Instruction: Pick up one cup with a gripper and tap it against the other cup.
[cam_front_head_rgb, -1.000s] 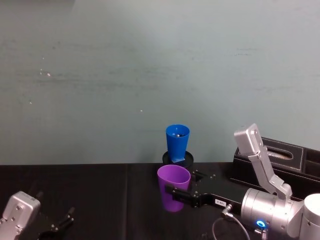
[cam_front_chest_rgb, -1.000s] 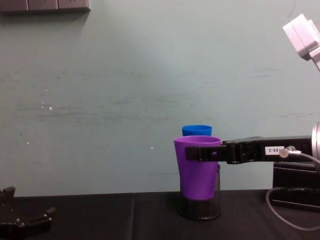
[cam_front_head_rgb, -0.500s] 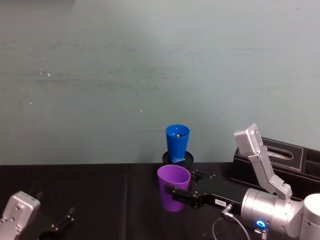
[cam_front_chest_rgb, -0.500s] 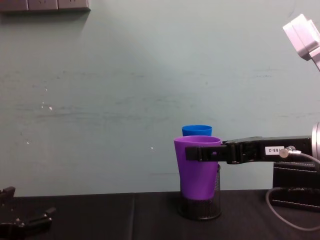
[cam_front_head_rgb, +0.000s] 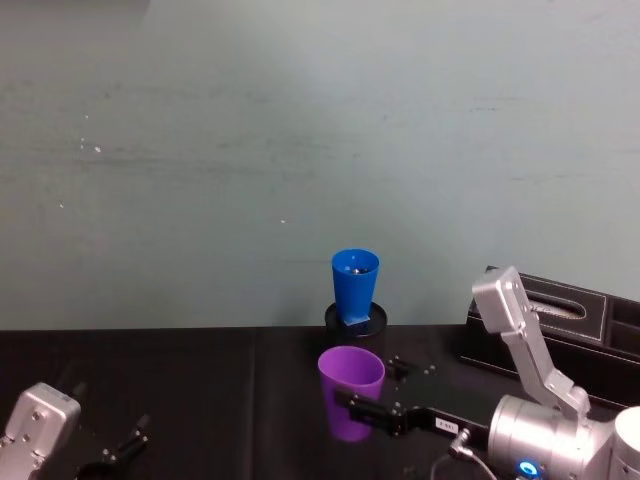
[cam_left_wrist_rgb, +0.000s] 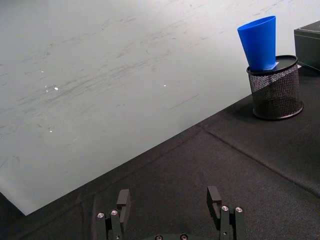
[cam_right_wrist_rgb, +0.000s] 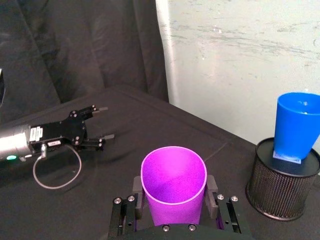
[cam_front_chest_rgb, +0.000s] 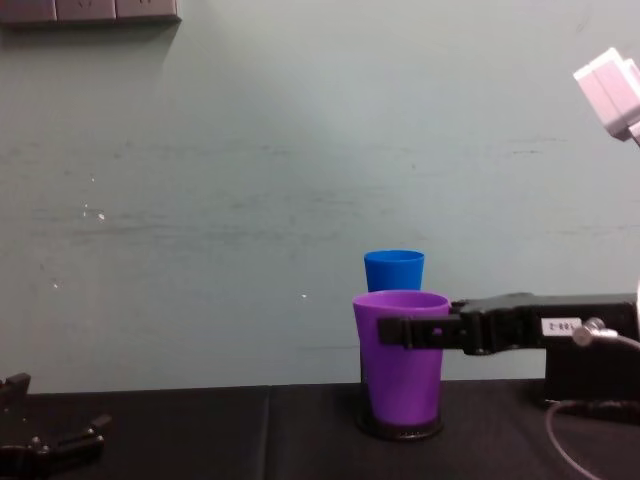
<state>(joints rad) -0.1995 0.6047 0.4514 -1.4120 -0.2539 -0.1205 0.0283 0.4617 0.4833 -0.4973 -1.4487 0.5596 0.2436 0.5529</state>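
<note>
The purple cup (cam_front_head_rgb: 351, 393) stands upright in my right gripper (cam_front_head_rgb: 347, 401), which is shut on it just below the rim, one black finger (cam_right_wrist_rgb: 136, 194) on each side. It is low over the black table, just in front of the blue cup (cam_front_head_rgb: 355, 283); the two are apart. The blue cup (cam_right_wrist_rgb: 296, 127) stands upright on an upturned black mesh pen holder (cam_right_wrist_rgb: 281, 189). From the chest, the purple cup (cam_front_chest_rgb: 400, 365) covers most of the holder and the blue cup's (cam_front_chest_rgb: 394, 271) rim shows above it. My left gripper (cam_left_wrist_rgb: 167, 197) sits open at the near left, parked.
A black box (cam_front_head_rgb: 560, 320) lies to the right of the pen holder (cam_front_head_rgb: 356, 318), behind my right arm. The pale wall stands close behind the cups. A cable loops under the right arm. Black cloth stretches bare between the left gripper (cam_front_head_rgb: 115, 450) and the cups.
My right gripper has come down and a little back toward me with the purple cup. The blue cup, the holder and the left arm stayed put.
</note>
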